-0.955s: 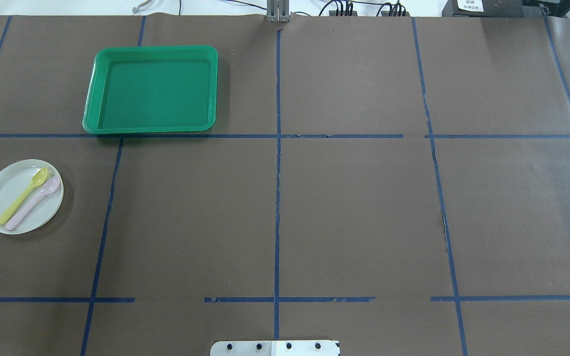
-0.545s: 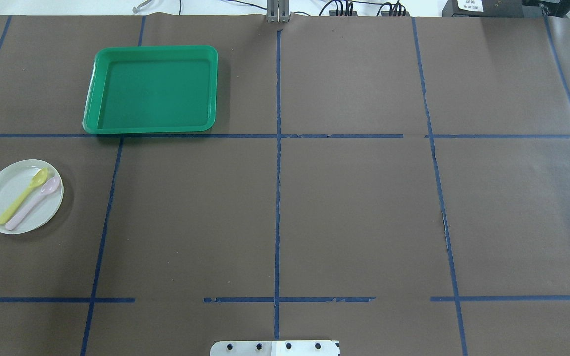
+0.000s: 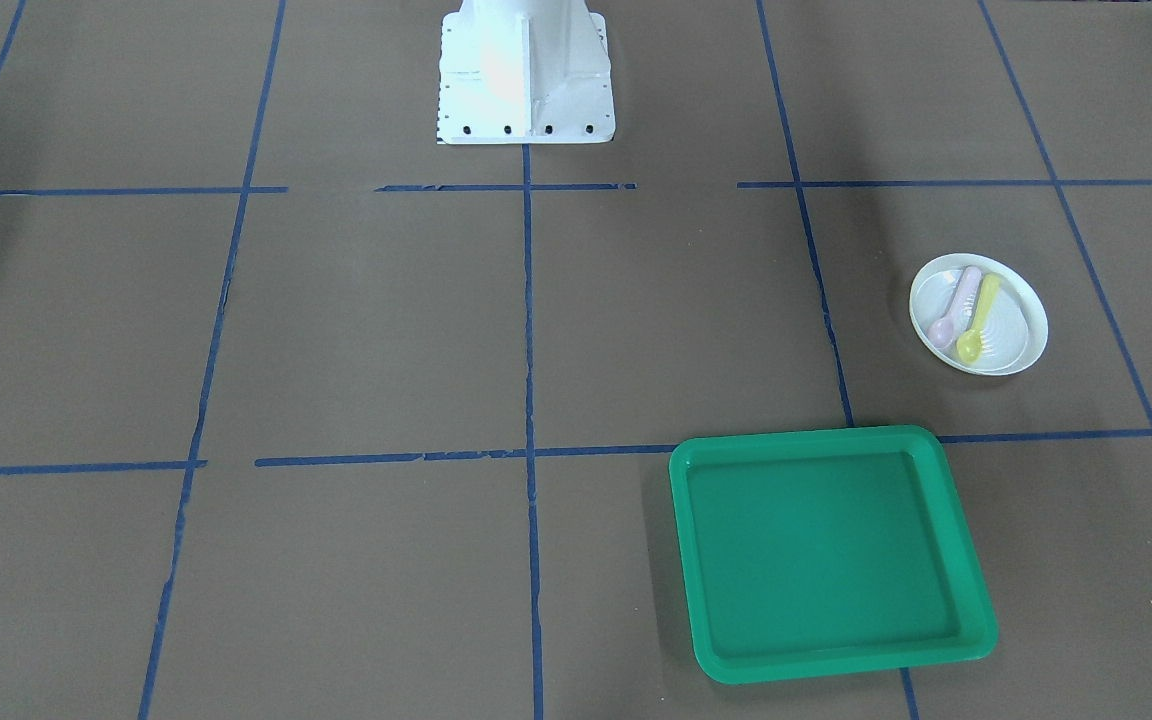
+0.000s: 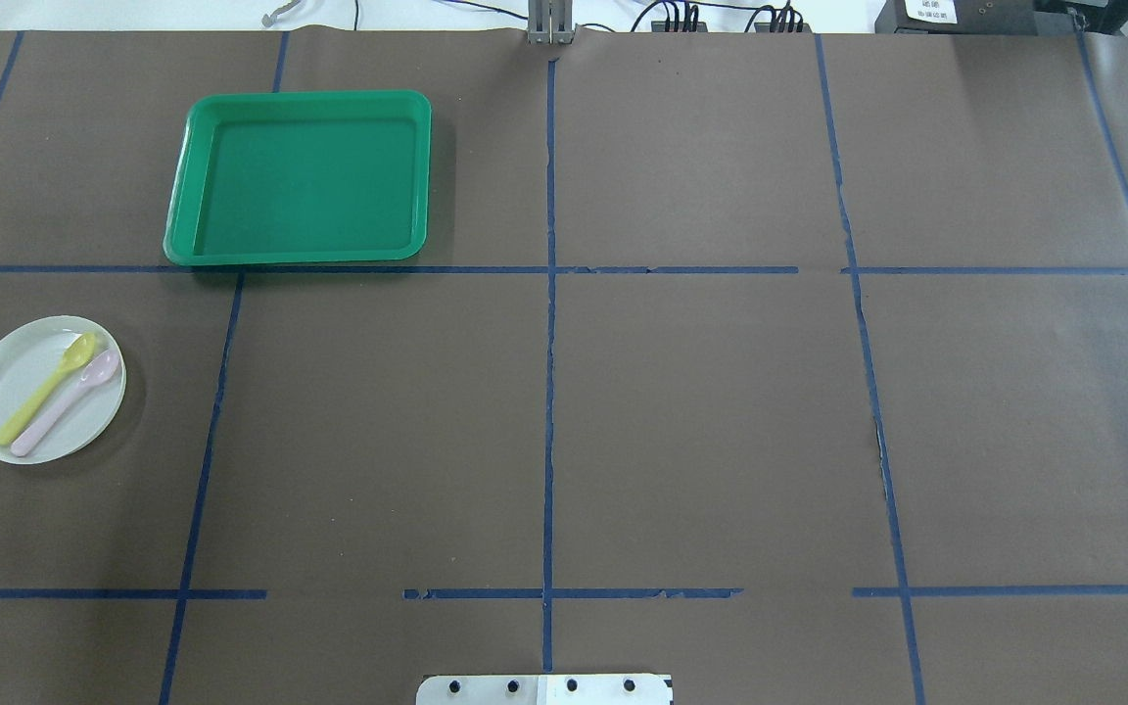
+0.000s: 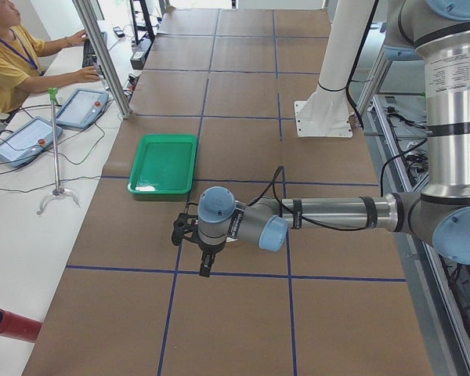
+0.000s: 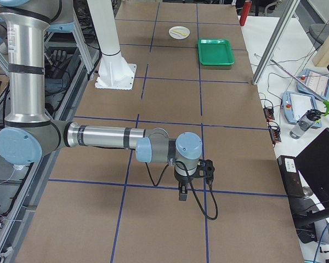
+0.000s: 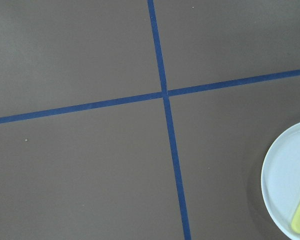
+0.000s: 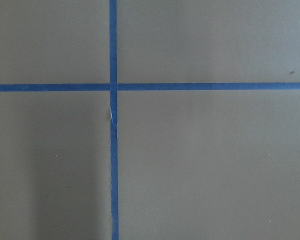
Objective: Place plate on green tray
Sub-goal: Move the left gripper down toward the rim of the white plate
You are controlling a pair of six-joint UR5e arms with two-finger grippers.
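- The plate [image 4: 4, 384] lies flat on the table [image 4: 701, 411] at the robot's left end, and nothing grips it.
- A yellow spoon [image 4: 43, 392] and a pink spoon [image 4: 65, 404] lie side by side on the plate, bowls pointing away from the robot.
- The green tray [image 4: 300, 176] sits on the table farther from the robot than the plate. The two are apart, with a blue tape line [image 4: 84, 268] between them.
- The left tool [image 5: 206, 263] shows only in the exterior left view, pointing down above the table at the end of an outstretched arm. Its fingers are spread.
- In the left wrist view the plate enters only at the lower right edge, so the left tool hangs near the plate, off to one side of it and not over it.
- The right tool [image 6: 182, 191] shows only in the exterior right view, pointing down over the table at the robot's right end. Its fingers are spread.
- The plate and green tray lie at the far end from the right tool, well apart from it.
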